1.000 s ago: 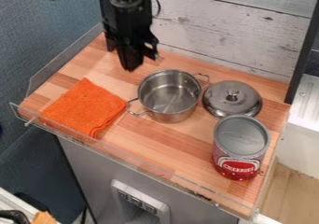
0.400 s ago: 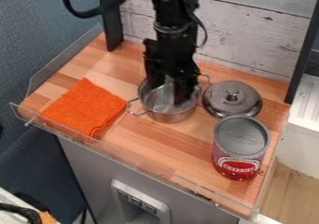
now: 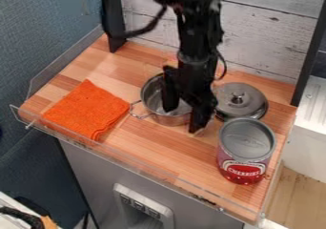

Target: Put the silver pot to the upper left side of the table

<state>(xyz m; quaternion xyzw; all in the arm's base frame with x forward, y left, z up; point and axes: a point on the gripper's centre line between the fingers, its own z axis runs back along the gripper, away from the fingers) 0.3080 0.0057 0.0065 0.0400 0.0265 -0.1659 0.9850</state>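
My gripper (image 3: 183,118) hangs over the right part of the silver pot, with its fingers spread open. The left finger (image 3: 170,92) is over the inside of the pot, while the right one (image 3: 200,119) is beyond the pot's right side. The silver pot (image 3: 153,95) stands upright near the middle of the wooden table (image 3: 134,149). One looped handle points to the lower left; the arm hides the other handle and much of the right rim. Whether a finger touches the wall, I cannot tell.
An orange cloth (image 3: 86,109) lies left of the pot. Behind the gripper, to the right, is a silver lid (image 3: 240,99), with a red-labelled can (image 3: 246,151) in front of it. A low clear guard (image 3: 115,152) runs along the table's front edge.
From the table's upper left, my gripper has come right and toward the front, over the pot and then to its right wall. The pot has not visibly moved.
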